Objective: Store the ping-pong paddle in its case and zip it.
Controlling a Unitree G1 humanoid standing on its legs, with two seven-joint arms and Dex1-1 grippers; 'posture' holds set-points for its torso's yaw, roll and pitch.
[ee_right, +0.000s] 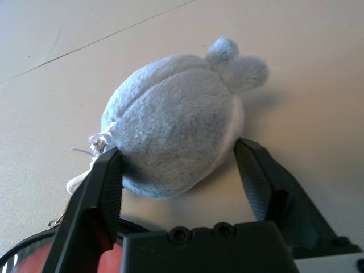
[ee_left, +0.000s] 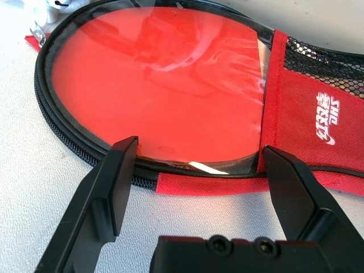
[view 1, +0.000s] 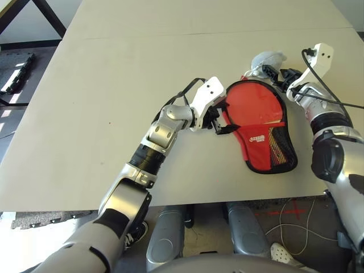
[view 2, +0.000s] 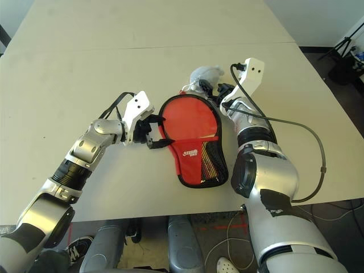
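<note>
The ping-pong paddle (view 1: 250, 105) lies flat with its red face up inside the open case (view 1: 267, 151). Its handle end is hidden under the case's red flap with the mesh pocket and white logo. The black zip edging (ee_left: 62, 142) runs round the paddle head and stands unzipped. My left gripper (view 1: 219, 122) is open at the case's left edge, its fingers (ee_left: 116, 170) either side of the red rim strip, holding nothing. My right gripper (view 1: 274, 72) is at the case's far end. Its fingers (ee_right: 105, 176) press both sides of a pale grey-blue soft lump (ee_right: 170, 119) with a white cord.
The pale table (view 1: 114, 85) stretches wide to the left and beyond the case, with a seam (view 1: 170, 33) across its far part. Its near edge (view 1: 187, 198) lies just below the case. A black cable (view 2: 310, 133) loops off my right forearm.
</note>
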